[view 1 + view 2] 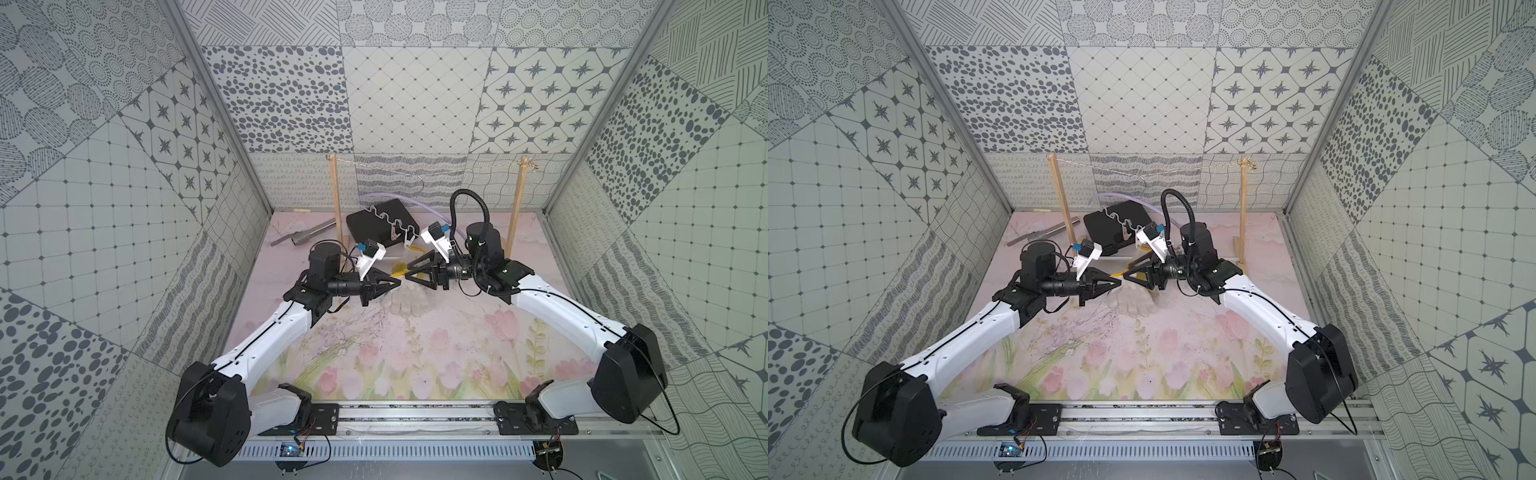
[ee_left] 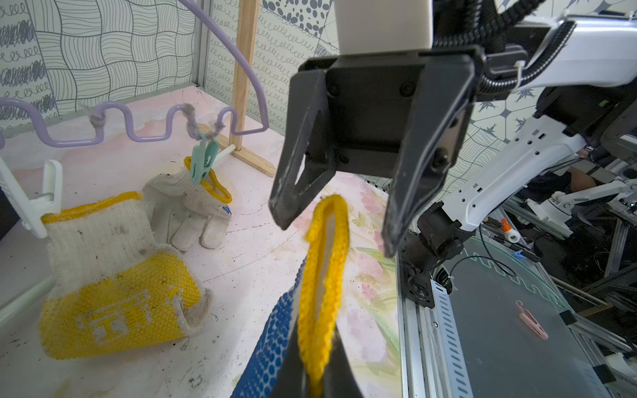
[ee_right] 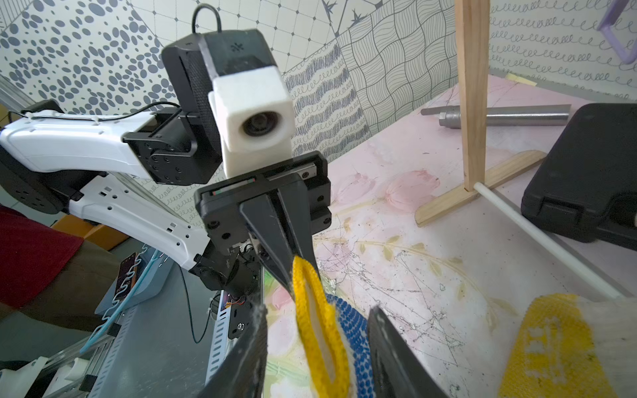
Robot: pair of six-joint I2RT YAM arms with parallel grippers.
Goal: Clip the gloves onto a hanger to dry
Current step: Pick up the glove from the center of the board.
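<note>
My left gripper [image 2: 315,375] is shut on the yellow cuff [image 2: 324,262] of the blue-dotted glove [image 2: 272,344] and holds it up over the table. My right gripper [image 3: 315,310] faces it, open, one jaw on each side of the cuff without touching it. Both top views show the two grippers [image 1: 397,282] [image 1: 411,270] tip to tip, with the glove's off-white fingers [image 1: 405,305] below them. The lilac hanger [image 2: 144,138] hangs by its hook from the string. Two other gloves hang from its clips: one [image 2: 103,241] in a white clip [image 2: 38,203], one [image 2: 186,206] in a teal clip [image 2: 203,162].
A black case [image 3: 586,179] lies under the hanger at the back. The wooden frame's two posts [image 1: 336,199] [image 1: 517,199] carry the string. A metal tube [image 1: 307,235] lies at the back left, and a white rod [image 3: 537,237] runs along the floor between the posts.
</note>
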